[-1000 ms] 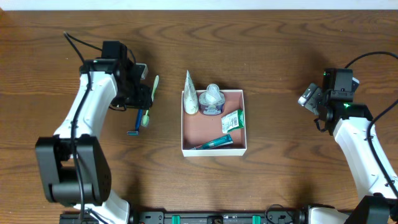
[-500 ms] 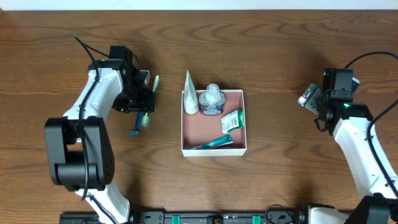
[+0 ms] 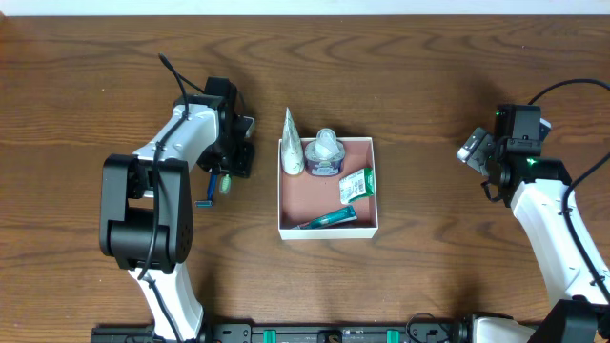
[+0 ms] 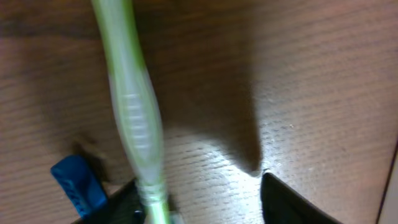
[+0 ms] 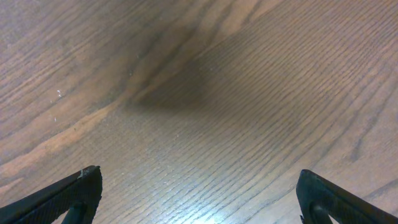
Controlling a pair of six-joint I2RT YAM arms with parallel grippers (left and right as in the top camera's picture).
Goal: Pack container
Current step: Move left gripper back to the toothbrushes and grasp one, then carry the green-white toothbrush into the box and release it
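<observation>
Green toothbrush (image 4: 134, 112) is lying off-centre between the left gripper's (image 4: 205, 199) half-parted jaws; a squeeze risks rolling it out. The container (image 3: 310, 198) is sitting midway between the table's side edges; the right gripper (image 5: 199, 193) is gaping wide, empty.

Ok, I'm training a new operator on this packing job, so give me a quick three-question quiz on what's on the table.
1. True or false: the green toothbrush lies inside the container.
2. The right gripper hangs over: A the container, B bare table, C the toothbrush.
3. Fill in: the blue thing beside the toothbrush is a ____.
Key: 1 false; 2 B; 3 razor.
</observation>
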